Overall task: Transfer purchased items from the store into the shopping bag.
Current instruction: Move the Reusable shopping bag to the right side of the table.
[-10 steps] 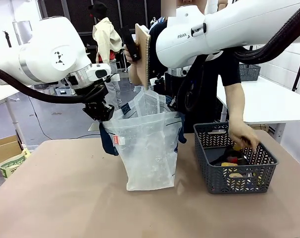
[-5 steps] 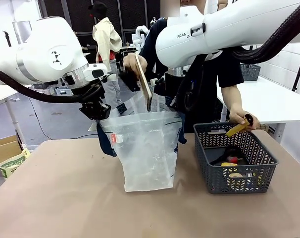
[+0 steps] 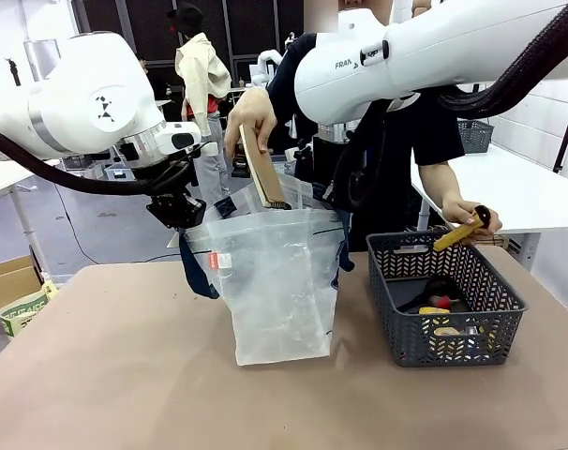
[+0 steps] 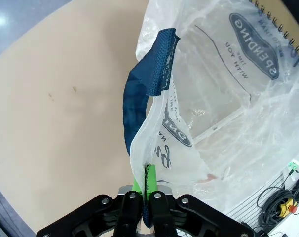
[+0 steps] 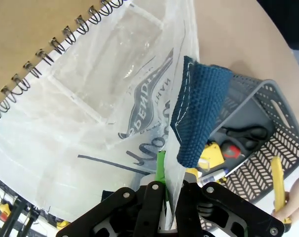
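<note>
While both grippers hold it by the rim, the bag (image 3: 279,281) stands upright on the table (image 3: 106,375), mouth spread wide, just left of the basket (image 3: 396,281) and not touching it.

Left gripper (image 4: 142,180): jaws narrow, pinched tight on the bag's rim where a navy strap (image 4: 142,94) is sewn on. The strap hangs folded over on the outside. In the front view this gripper (image 3: 179,214) sits at the bag's upper left corner.

Right gripper (image 5: 165,173): jaws narrow too, clamped on the bag film at the opposite rim, beside the other strap (image 5: 196,108).

Person's right hand (image 3: 251,108): grips a tan spiral notebook (image 3: 262,173) by its upper end. The notebook is tilted, with its lower end at the bag's mouth. Both wrist views show its wire spine (image 5: 51,54) close against the clear film.

Person's left hand (image 3: 470,214): raised above the basket's far right corner, holding a yellow item (image 3: 455,234) with a dark end.

Basket contents: black-handled scissors (image 5: 245,132), a yellow pack (image 3: 434,314), something red beside them, and darker items at the bottom that I cannot make out.

Bag interior: looks transparent down to the base; I cannot tell whether anything lies inside.
</note>
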`<state>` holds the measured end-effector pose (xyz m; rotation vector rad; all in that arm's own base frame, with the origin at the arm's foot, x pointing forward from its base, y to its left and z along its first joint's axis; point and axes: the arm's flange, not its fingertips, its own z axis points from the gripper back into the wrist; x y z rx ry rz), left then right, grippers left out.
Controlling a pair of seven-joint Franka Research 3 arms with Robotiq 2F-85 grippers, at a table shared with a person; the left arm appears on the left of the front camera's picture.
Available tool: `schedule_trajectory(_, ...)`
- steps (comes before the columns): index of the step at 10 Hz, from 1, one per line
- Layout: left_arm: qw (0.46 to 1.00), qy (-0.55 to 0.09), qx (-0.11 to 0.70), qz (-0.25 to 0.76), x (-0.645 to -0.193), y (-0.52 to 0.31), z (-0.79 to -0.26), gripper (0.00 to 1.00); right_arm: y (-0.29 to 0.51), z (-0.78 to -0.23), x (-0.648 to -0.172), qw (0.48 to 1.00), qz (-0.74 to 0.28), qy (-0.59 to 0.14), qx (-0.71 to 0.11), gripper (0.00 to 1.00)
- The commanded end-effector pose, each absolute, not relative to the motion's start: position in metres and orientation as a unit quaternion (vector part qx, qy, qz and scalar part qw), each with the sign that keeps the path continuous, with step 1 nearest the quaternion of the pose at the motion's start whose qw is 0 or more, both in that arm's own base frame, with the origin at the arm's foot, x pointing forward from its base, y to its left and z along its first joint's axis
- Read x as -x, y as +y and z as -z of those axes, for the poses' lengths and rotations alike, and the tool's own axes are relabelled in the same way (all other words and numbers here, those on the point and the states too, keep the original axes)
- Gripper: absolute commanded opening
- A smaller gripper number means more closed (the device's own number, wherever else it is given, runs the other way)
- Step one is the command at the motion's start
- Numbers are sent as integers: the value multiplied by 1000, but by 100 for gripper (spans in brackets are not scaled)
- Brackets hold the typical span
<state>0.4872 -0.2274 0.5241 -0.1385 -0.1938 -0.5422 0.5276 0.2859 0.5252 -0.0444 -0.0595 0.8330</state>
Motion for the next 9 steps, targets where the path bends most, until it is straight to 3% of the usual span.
schedule_trajectory(1,953,-82,54,287,-490,-221,-527,0,281,-528,-533,906,-420,-23,39,0)
schedule_trajectory(9,953,-93,66,281,-487,-228,-525,0,286,-525,-529,911,-412,-27,22,0)
